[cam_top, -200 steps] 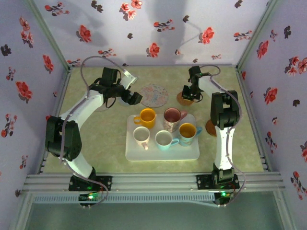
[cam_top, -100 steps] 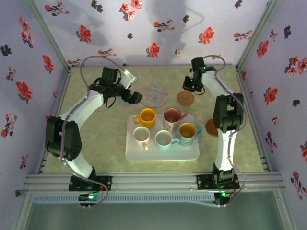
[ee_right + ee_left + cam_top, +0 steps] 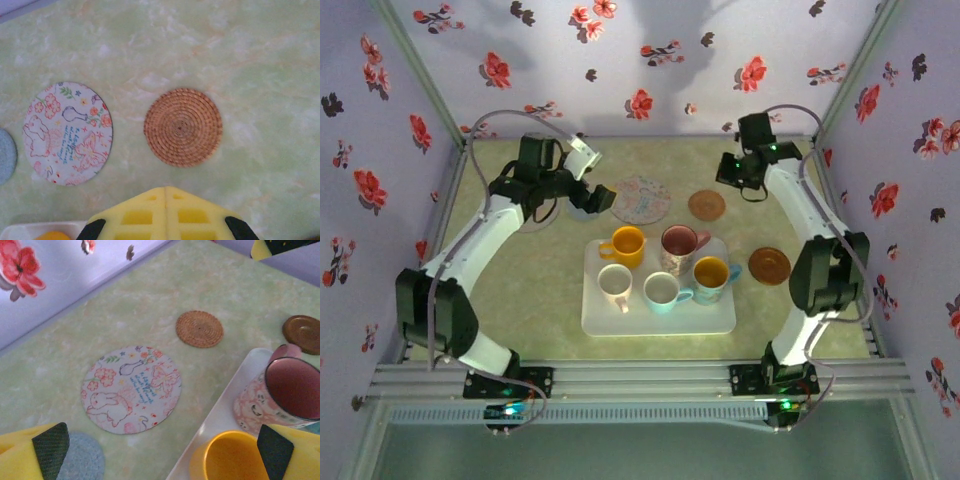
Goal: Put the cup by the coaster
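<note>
Several cups stand on a white tray (image 3: 660,318): a yellow cup (image 3: 625,243) and a pink patterned cup (image 3: 678,243) at its far side. My left gripper (image 3: 600,200) hovers open just beyond the tray's far left corner. In the left wrist view it (image 3: 162,455) is spread wide over the yellow cup (image 3: 235,457) and bare table, holding nothing. An illustrated round coaster (image 3: 641,199) and a woven coaster (image 3: 706,205) lie behind the tray. My right gripper (image 3: 735,178) is shut and empty, raised behind the woven coaster (image 3: 183,126).
A brown wooden coaster (image 3: 770,265) lies right of the tray. A grey-blue coaster (image 3: 82,460) sits by my left finger. White, light blue and blue cups (image 3: 712,273) fill the tray's near row. Flowered walls close in the back and both sides.
My right arm lifted off the woven coaster and drew back toward the far right, its elbow swinging right. My left arm shifted slightly, staying open near the yellow cup.
</note>
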